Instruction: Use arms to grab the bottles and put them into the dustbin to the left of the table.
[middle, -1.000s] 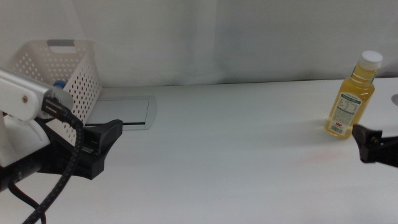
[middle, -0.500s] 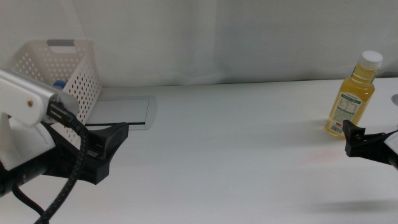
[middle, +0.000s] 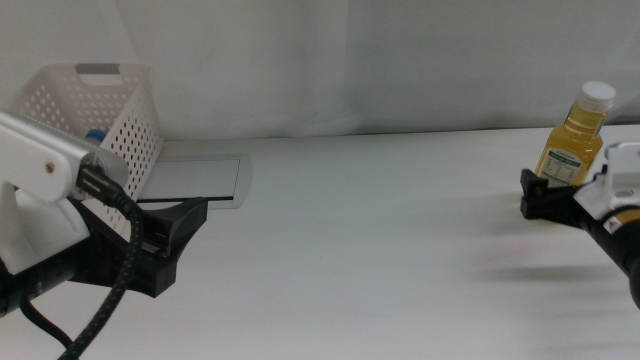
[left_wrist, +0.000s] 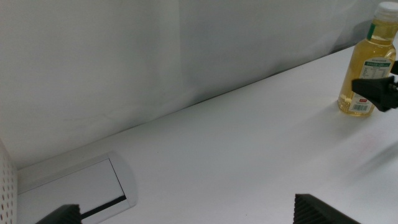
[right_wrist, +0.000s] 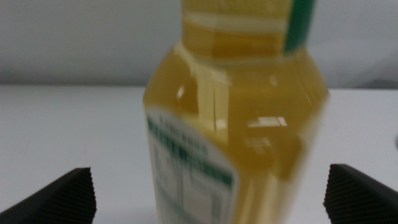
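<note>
The yellow juice bottle with a white cap stands upright at the table's far right. My right gripper is open and in front of the bottle's middle. In the right wrist view the bottle fills the space between the two wide-apart jaws of that gripper, and I see no contact. My left gripper is open and empty, high over the table by the white perforated dustbin. A blue cap shows inside the dustbin. The left wrist view also shows the bottle. The red can is out of view.
A flat grey hatch lies in the white tabletop beside the dustbin, and also shows in the left wrist view. A white curtain hangs behind the table.
My right gripper has moved in from the right edge towards the yellow bottle and now has its jaws just short of the bottle's middle. The left arm has barely moved.
</note>
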